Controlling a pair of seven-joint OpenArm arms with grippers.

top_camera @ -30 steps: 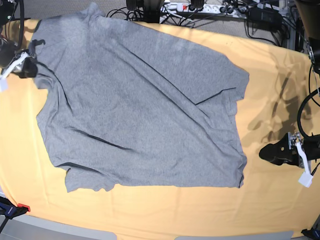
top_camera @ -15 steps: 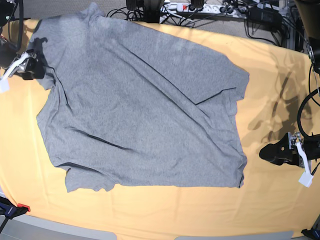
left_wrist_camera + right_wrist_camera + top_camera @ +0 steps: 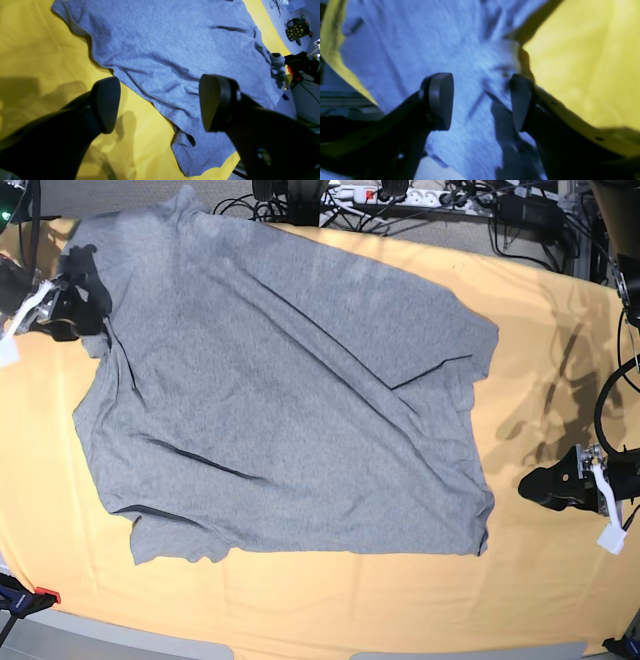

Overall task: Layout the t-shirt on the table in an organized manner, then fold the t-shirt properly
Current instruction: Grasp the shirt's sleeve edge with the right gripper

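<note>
Two claws, both apart, gripping nothing | right claw [image 3: 480, 100] over t-shirt [image 3: 280, 390] edge | left claw [image 3: 157, 102] beside shirt, over worktop [image 3: 540, 360] | shirt spread but wrinkly | smoothing and folding still left

Both grippers are matte black. The left gripper [image 3: 160, 105] has broad, rounded oval fingertips [image 3: 106, 103] on thick angled arms, one with a small hole. The right gripper [image 3: 481, 100] looks alike. White tags [image 3: 610, 540] hang from both wrists.
</note>
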